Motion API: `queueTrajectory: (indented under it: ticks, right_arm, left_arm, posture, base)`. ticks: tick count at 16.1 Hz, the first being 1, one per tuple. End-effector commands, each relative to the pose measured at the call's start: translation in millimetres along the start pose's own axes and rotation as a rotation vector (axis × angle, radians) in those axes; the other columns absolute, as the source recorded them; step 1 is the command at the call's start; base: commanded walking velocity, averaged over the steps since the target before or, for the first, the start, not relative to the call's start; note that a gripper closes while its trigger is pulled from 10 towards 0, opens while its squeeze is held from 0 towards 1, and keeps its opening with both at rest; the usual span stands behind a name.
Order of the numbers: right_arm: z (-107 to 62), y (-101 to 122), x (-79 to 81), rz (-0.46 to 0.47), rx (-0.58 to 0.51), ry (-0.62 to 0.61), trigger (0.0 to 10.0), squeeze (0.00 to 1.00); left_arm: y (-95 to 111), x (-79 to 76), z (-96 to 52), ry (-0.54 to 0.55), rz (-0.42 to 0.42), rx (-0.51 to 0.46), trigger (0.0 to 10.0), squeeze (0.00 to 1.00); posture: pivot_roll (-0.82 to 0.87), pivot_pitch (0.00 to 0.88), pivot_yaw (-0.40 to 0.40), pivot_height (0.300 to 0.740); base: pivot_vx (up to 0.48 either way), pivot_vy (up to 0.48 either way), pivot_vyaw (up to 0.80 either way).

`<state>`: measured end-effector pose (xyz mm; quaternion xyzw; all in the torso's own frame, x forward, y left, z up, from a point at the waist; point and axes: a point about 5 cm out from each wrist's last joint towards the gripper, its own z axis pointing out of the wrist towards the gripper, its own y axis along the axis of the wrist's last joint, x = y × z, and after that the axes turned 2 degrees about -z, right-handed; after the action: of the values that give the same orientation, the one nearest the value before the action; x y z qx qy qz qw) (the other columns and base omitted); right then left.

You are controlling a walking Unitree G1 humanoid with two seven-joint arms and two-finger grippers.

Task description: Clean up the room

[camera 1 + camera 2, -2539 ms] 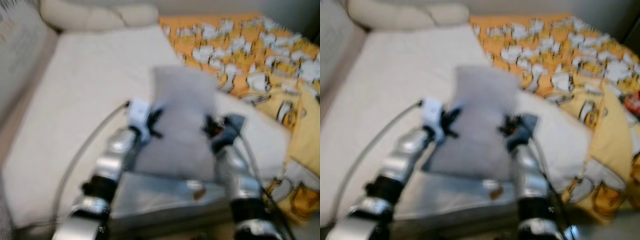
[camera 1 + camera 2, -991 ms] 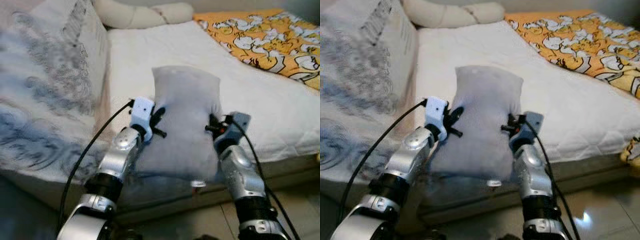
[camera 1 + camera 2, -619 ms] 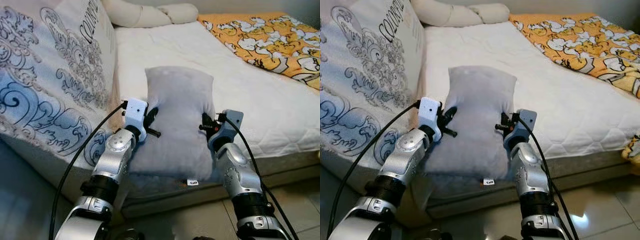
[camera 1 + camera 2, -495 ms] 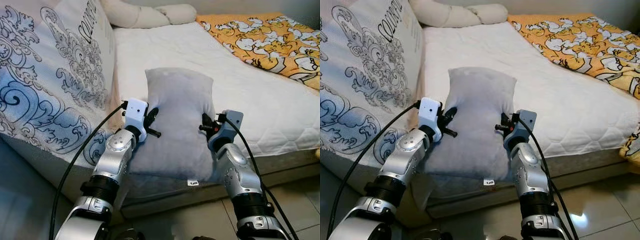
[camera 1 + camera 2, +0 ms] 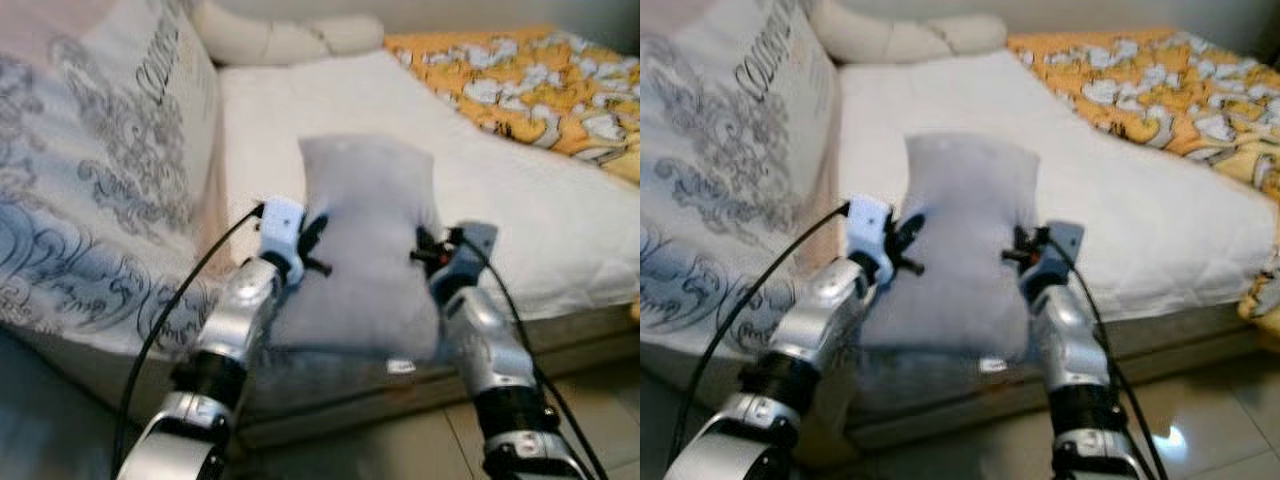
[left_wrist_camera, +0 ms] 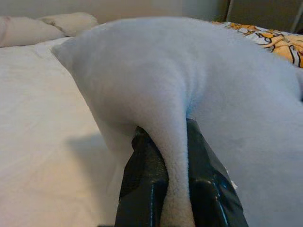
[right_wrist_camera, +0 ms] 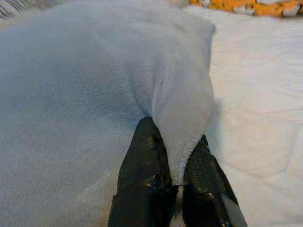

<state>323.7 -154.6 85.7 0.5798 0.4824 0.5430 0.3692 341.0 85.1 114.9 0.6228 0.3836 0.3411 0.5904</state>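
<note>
Left claw (image 6: 175, 189) clenched on a pinched fold at the grey pillow's (image 5: 365, 240) left edge. Right claw (image 7: 175, 184) clenched the same way on its right edge, fabric bunched between the fingers. Pillow is plain pale grey, plush, upright, at frame centre, held up between both arms over the near edge of the white mattress (image 5: 300, 110). Patterned cushion (image 5: 90, 200) at left, orange printed blanket (image 5: 530, 80) upper right, cream bolster (image 5: 285, 38) at top. Head views slightly blurred.
</note>
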Motion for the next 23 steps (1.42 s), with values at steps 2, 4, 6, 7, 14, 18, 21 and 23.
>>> queueTrajectory:
  ticks: [2,4,6,7,14,18,21,23]
  right_arm:
    - [2.9,6.9,1.9,-0.004,-0.027,0.002,10.0,0.0]
    - [5.2,9.1,4.3,-0.038,-0.03,0.023,10.0,0.0]
    - [7.1,10.2,4.8,-0.043,-0.03,0.021,10.0,0.0]
    - [7.4,10.3,5.0,-0.044,-0.029,0.021,10.0,0.0]
    - [9.0,1.2,9.8,-0.03,0.032,0.072,10.0,0.0]
    - [7.9,0.2,3.6,-0.025,0.031,0.05,10.0,0.0]
    - [6.0,-4.0,-8.6,-0.029,0.046,-0.041,10.0,0.29]
    - [3.2,-1.6,-18.7,-0.121,0.002,-0.108,10.0,1.0]
  left_arm:
    - [10.8,13.1,-1.2,0.046,0.013,-0.039,10.0,0.0]
    - [11.1,15.7,-1.7,0.061,0.015,-0.04,10.0,0.0]
    - [11.7,17.9,-1.8,0.07,0.016,-0.04,10.0,0.0]
    - [11.9,18.4,-1.9,0.072,0.016,-0.04,10.0,0.0]
    - [13.7,22.3,-1.7,0.093,0.031,-0.038,10.0,0.0]
    - [12.5,21.3,-2.2,0.051,0.081,-0.024,10.0,0.0]
    - [14.6,15.3,4.3,-0.031,0.193,-0.011,10.0,0.0]
    - [21.0,19.7,11.7,-0.029,0.23,-0.007,10.0,0.0]
  posture:
    - [-0.05,0.0,0.016,0.74]
    - [-0.05,0.0,0.013,0.74]
    - [-0.04,0.0,0.011,0.74]
    - [-0.04,0.0,0.011,0.74]
    - [-0.03,0.0,0.007,0.74]
    - [-0.03,0.0,0.01,0.74]
    - [-0.04,0.0,0.02,0.74]
    - [-0.05,0.0,0.028,0.74]
  base:
    - [0.401,0.0,0.0]
    - [0.399,0.0,0.0]
    - [0.399,0.0,0.39]
    - [0.401,0.0,0.78]
    - [0.395,0.0,0.56]
    - [0.0,0.0,0.0]
    - [0.0,0.0,0.0]
    - [0.0,0.0,0.0]
